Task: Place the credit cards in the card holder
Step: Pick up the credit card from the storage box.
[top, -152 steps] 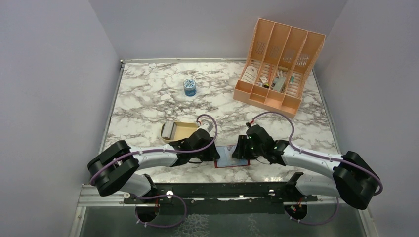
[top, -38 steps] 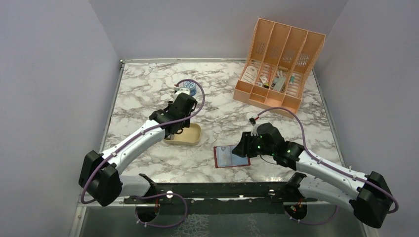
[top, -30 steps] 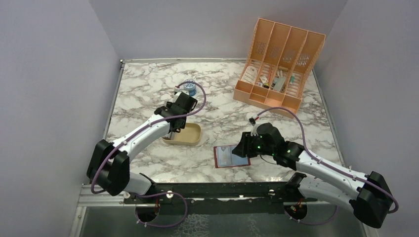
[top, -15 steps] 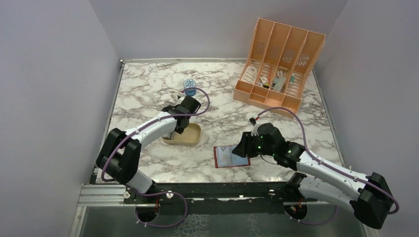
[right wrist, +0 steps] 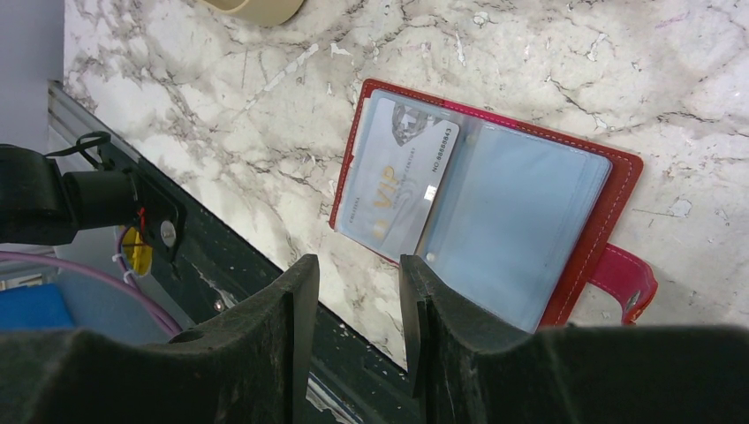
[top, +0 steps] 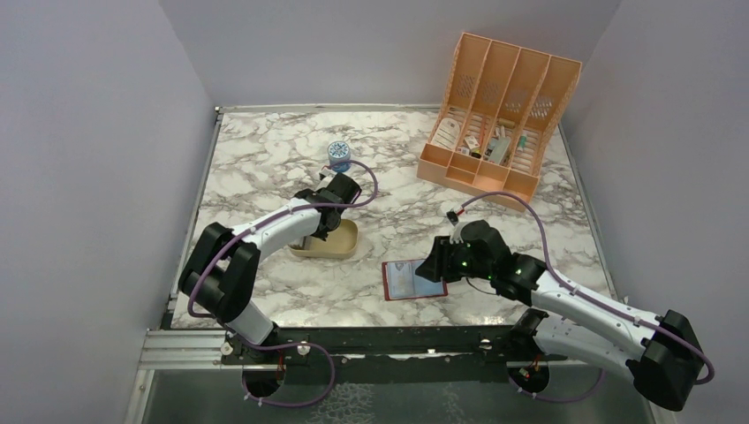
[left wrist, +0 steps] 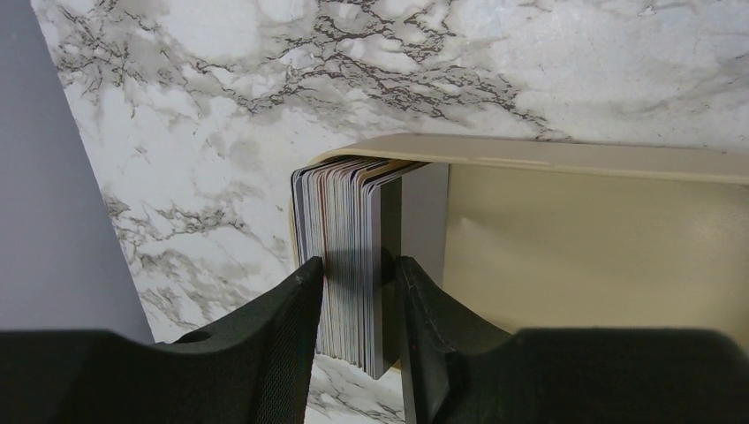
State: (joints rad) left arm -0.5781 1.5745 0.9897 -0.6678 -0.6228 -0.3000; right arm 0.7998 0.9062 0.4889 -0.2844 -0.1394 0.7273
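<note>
The cards (left wrist: 349,256) stand on edge in a thick stack, right between the fingers of the left pincer (left wrist: 353,267). Its jaws are spread astride the stack and, as far as we can tell, not yet closed on any card. The stack leans at one end of a tan tray (left wrist: 574,157), which runs off to that pincer's right and looks bare otherwise.

The card holder (right wrist: 521,212) lies open on the table (right wrist: 221,106), just ahead of the right pincer (right wrist: 353,265), whose jaws are spread and hold nothing. One silver card (right wrist: 397,181) already sits in a pocket of the holder's left half; the pocket beside it looks empty.

We judge the task barely begun: one card is in, and nearly the whole stack waits to be moved.
</note>
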